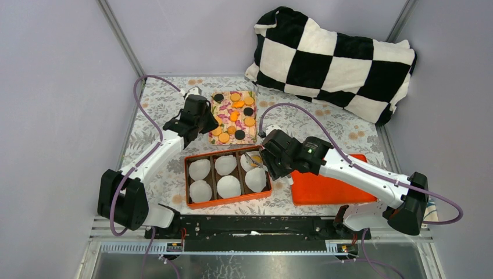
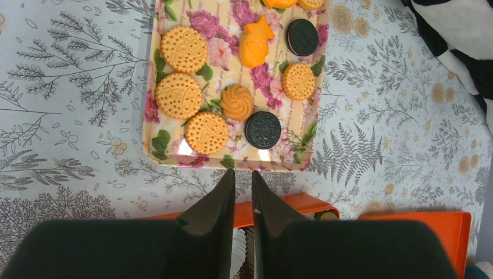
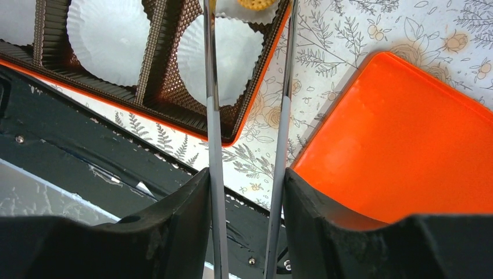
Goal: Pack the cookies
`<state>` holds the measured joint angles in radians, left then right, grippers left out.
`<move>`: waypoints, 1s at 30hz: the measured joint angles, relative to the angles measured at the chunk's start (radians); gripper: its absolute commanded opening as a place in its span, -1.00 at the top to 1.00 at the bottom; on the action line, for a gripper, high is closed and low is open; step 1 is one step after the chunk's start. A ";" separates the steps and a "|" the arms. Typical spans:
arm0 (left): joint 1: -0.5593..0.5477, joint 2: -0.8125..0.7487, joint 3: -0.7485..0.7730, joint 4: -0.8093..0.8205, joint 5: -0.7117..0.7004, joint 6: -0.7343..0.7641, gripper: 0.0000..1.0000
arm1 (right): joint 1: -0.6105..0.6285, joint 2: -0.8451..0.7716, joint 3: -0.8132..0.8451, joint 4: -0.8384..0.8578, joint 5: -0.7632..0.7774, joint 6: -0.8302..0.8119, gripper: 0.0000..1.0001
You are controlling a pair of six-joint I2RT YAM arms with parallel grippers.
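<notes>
Several round orange-yellow cookies (image 2: 184,49) and a few black ones (image 2: 263,129) lie on a floral tray (image 1: 251,141), also seen in the left wrist view (image 2: 174,160). My left gripper (image 1: 206,119) hovers at the tray's near edge (image 2: 243,174), shut and empty. My right gripper (image 1: 268,160) holds metal tongs (image 3: 210,87). The tong arms reach over the orange box (image 1: 228,200). One yellow cookie (image 3: 256,3) sits between the tong arms on a paper cup in the box's far right compartment. The tong tips are over that compartment.
The box (image 3: 250,110) holds several white paper cups (image 3: 107,38) in brown compartments. An orange lid (image 1: 325,189) lies right of the box (image 3: 401,139). A black-and-white checked pillow (image 1: 331,58) lies at the back right. Grey walls enclose the table.
</notes>
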<state>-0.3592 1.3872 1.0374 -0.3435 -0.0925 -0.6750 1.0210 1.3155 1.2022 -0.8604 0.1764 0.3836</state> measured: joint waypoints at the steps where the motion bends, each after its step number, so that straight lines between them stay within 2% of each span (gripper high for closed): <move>1: 0.000 0.000 0.000 0.000 0.001 0.000 0.59 | 0.000 0.000 0.002 0.005 0.002 0.000 -0.01; 4: 0.000 0.000 0.000 0.000 0.006 0.000 0.59 | 0.000 0.000 0.006 0.006 0.008 -0.001 0.01; 5: 0.000 0.000 0.000 0.001 0.007 0.000 0.59 | 0.000 0.000 0.006 0.007 0.009 -0.001 0.10; 7: 0.000 0.000 0.000 0.001 0.008 0.000 0.59 | 0.000 0.000 0.006 0.008 0.012 -0.001 0.41; 8: 0.000 0.000 0.000 0.001 0.008 0.000 0.59 | 0.000 0.000 0.008 0.009 0.015 0.000 0.44; 14: 0.000 -0.002 0.000 0.006 0.019 0.000 0.58 | 0.000 -0.002 0.058 0.013 0.026 -0.004 0.28; 20: 0.000 -0.003 0.000 0.009 0.021 0.000 0.59 | 0.000 0.017 0.177 0.064 0.090 -0.045 0.27; 30: 0.000 -0.030 0.000 0.006 -0.013 0.010 0.56 | -0.009 0.336 0.278 0.200 0.180 -0.145 0.29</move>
<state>-0.3592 1.3571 1.0374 -0.3370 -0.1051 -0.6655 1.0119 1.6520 1.4799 -0.6609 0.3569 0.2382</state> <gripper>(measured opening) 0.212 0.434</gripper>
